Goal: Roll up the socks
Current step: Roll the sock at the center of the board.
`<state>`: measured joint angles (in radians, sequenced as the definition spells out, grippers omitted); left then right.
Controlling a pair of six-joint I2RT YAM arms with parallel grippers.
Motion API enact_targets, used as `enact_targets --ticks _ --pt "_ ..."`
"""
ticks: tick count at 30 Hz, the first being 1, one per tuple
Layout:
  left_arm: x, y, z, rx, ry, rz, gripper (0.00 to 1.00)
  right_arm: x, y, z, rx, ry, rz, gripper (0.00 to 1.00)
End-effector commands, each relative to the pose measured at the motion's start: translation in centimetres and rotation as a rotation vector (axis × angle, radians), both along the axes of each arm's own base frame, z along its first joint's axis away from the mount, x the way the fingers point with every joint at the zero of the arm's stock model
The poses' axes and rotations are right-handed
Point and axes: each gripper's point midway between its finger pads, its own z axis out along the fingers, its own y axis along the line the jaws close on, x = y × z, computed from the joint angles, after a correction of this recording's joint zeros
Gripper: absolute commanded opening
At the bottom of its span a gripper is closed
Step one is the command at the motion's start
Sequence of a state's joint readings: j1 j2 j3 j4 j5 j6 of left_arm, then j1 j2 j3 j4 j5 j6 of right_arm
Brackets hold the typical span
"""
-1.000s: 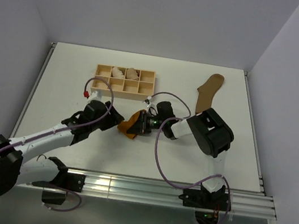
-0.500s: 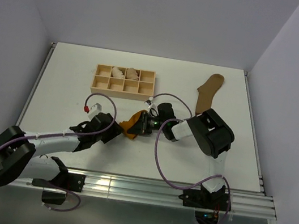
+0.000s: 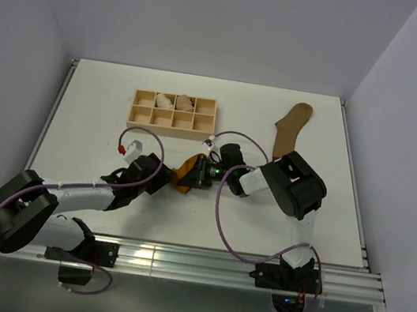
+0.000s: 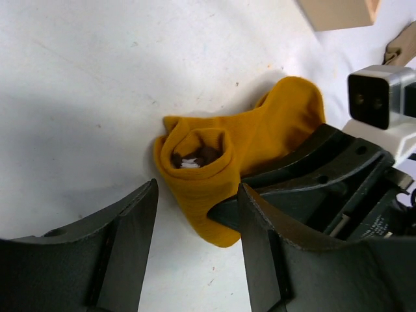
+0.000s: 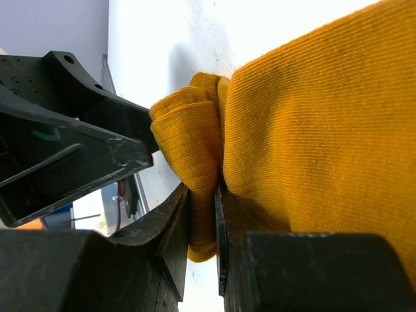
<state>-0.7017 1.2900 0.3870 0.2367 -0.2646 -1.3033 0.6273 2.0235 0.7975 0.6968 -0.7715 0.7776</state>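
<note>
A white surface (image 3: 95, 113) sits boxed in by plain pale lavender walls (image 3: 216, 13). Towards its far side lies a wooden tray (image 3: 171, 122) divided into compartments, and two pale pinkish bundles (image 3: 174, 103) rest in neighbouring compartments of its back row. Well off to the right, the olive-brown sock (image 3: 288, 128) lies flat and unrolled near the far right corner.

The mustard-orange sock (image 4: 221, 169) is bunched near the middle of the surface, between the two arms. One end is rolled into a tube, and bits of white and brown show in its mouth. The right hand (image 5: 202, 198) is nearly closed, pinching a thick fold of this sock between its dark fingers (image 5: 175, 234). The left hand (image 4: 195, 257) comes in low from the opposite side with its jaws about half open. The rolled end sits just ahead of and partly between its fingertips, and nothing is clamped in them.
</note>
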Motion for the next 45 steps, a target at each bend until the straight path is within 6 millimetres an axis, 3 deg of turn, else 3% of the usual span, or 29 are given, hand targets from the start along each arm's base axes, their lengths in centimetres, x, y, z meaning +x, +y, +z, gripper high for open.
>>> enact_targets --ticks 1,18,22,26,29,33,36,37,40,45 --pt "1.2 -0.4 1.9 -0.045 -0.08 0.024 0.57 -3.6 -4.1 -8.0 -0.254 0.217 -0.057 0.03" --pt "1.0 -1.0 -1.1 0.026 -0.008 -0.02 0.54 -3.8 -4.0 -7.8 -0.232 0.248 -0.076 0.03" --pt "1.1 -1.5 -1.8 0.043 0.009 -0.047 0.48 -3.7 -4.2 -7.7 -0.241 0.224 -0.074 0.05" --pt "0.9 -2.0 -2.7 0.067 0.035 -0.073 0.35 -3.4 -4.6 -7.3 -0.269 0.176 -0.083 0.1" --pt "1.0 -2.2 -2.9 0.09 0.04 -0.084 0.28 -2.5 -4.9 -6.4 -0.3 0.099 -0.091 0.24" --pt "1.0 -2.0 -2.9 0.116 0.043 -0.088 0.21 -1.3 -5.5 -3.5 -0.313 -0.027 -0.122 0.41" --pt "1.0 -1.9 -3.0 0.121 0.047 -0.085 0.2 -0.8 -6.7 -2.6 -0.365 -0.087 -0.168 0.44" --pt "0.9 -1.9 -3.0 0.123 0.049 -0.086 0.2 -0.3 -7.0 -1.2 -0.362 -0.135 -0.184 0.44" --pt "0.9 -1.9 -3.0 0.127 0.047 -0.087 0.19 0.2 -8.8 -0.6 -0.432 -0.19 -0.245 0.45" --pt "1.2 -1.9 -2.7 0.151 0.039 -0.098 0.19 0.9 -10.6 2.5 -0.508 -0.385 -0.296 0.5"
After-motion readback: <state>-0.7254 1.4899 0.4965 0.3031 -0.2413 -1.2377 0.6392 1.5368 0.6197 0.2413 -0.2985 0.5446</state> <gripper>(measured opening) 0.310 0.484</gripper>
